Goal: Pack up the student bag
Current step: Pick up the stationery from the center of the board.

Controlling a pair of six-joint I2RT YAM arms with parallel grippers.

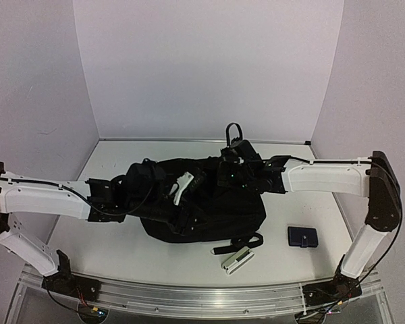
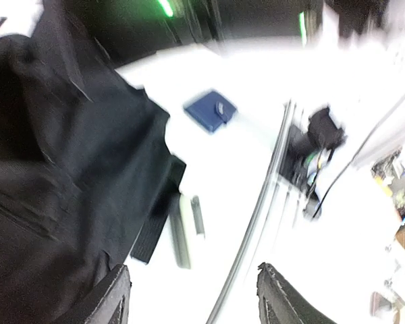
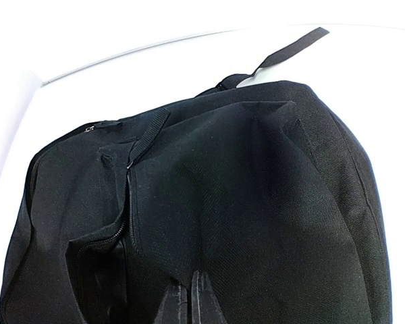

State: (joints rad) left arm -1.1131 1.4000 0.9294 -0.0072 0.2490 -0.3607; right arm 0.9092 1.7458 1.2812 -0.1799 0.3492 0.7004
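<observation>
Centrally, black bag [image 1: 216,212] slumped on table [image 1: 115,239] between both arms, left claw [image 2: 192,293] spread wide beside its fabric, right claw [image 3: 189,300] narrow, pinching bag cloth, blue pouch [image 1: 302,236] and grey case [image 1: 237,259] nearby

You are working in a robotics lab test cell: a white table [image 1: 121,250] stands boxed in on three sides by plain pale wall panels [image 1: 202,67]. The left arm [image 1: 40,199] and the right arm [image 1: 324,179] are bolted to an aluminium rail [image 1: 189,297] along its near edge, and loose cables [image 1: 88,307] trail at their bases.
</observation>
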